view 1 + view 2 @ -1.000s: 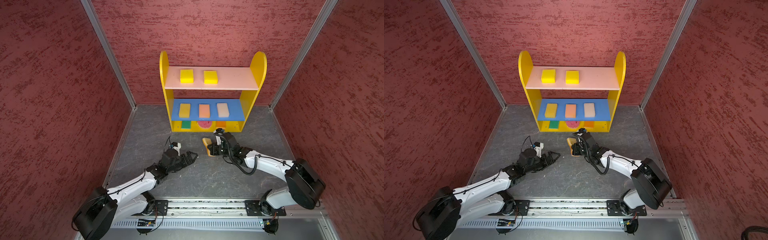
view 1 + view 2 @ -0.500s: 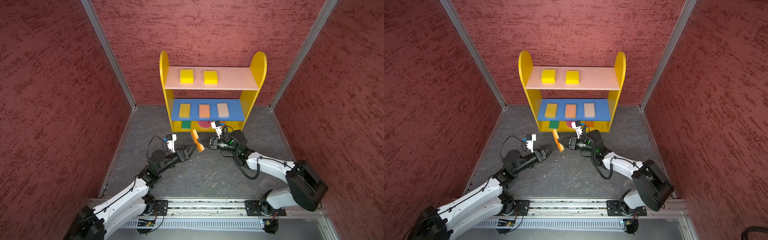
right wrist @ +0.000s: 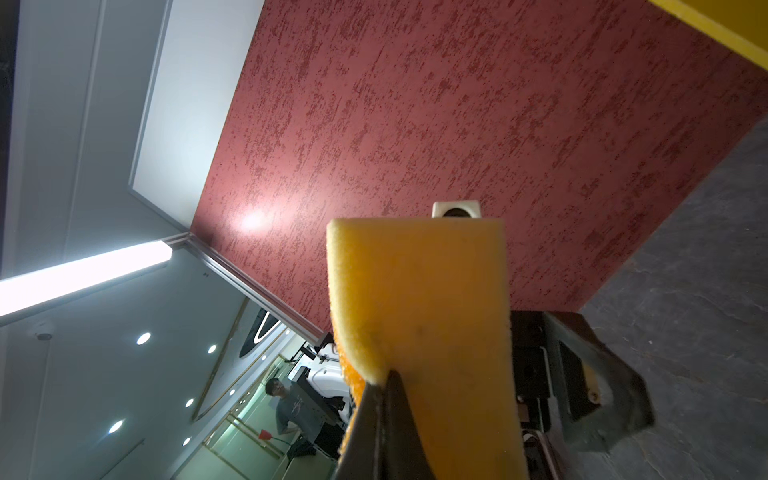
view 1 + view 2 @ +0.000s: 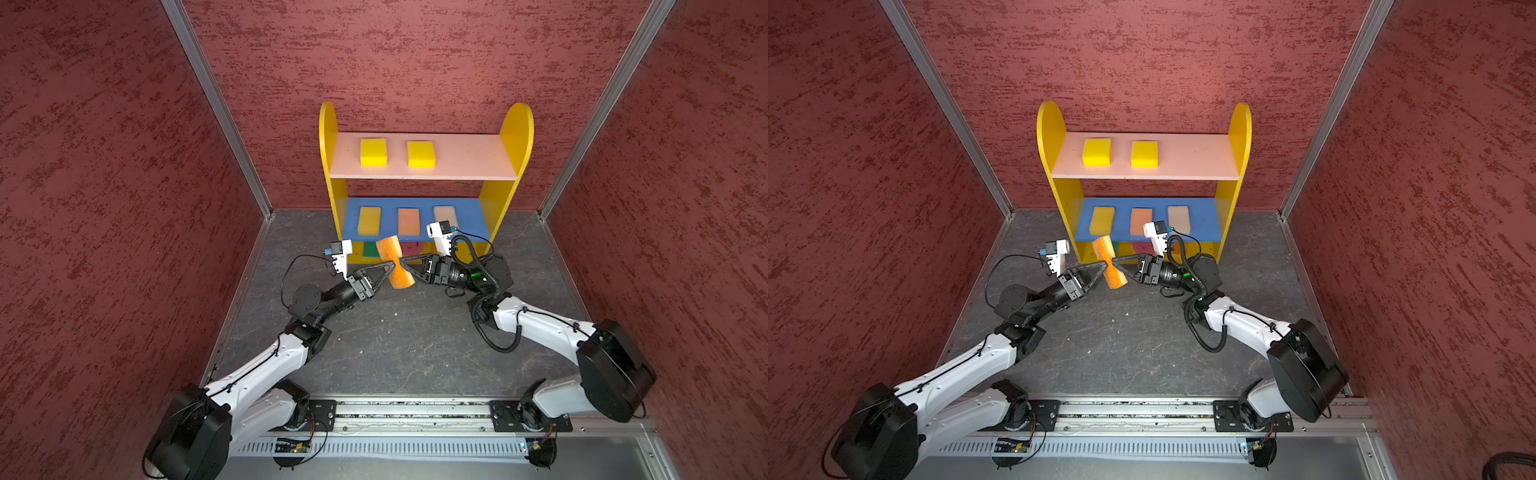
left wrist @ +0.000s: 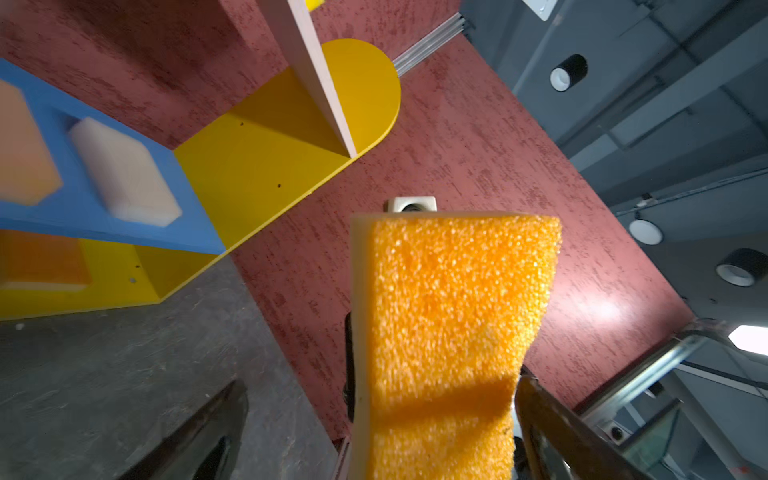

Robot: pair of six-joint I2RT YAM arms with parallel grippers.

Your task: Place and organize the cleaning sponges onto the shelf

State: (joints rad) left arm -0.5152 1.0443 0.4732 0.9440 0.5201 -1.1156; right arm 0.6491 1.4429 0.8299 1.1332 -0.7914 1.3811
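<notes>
Right gripper (image 4: 403, 262) shut tight across the waist of the orange sponge (image 4: 390, 249), squeezing the foam into an hourglass. Left gripper (image 4: 392, 265) spread to its widest and holding nothing, one finger (image 5: 557, 432) just beside the sponge's edge, the other (image 5: 208, 432) well apart on the opposite side.

Sponge held on end in the air, slightly tilted, above the grey floor (image 4: 395, 332) and in front of the lower left corner of the shelf (image 4: 513, 137). Coarse orange scouring face (image 5: 449, 316) toward the left wrist camera, smooth yellow foam (image 3: 419, 299) toward the right one.

Judged very light, soft and springy. Deep give under any pinch, so no need for force. Rough face unlikely to slip; nothing fragile. Best taken across the two flat faces, on a free end clear of the jaws already at the waist.

Further out: pale pink top board (image 4: 465, 160) with two yellow sponges (image 4: 373, 152) at its left and bare room at its right; blue middle board (image 4: 469, 220) carrying three in a row; bottom level partly hidden, green (image 4: 369, 249) and pink (image 4: 411, 248) showing.
</notes>
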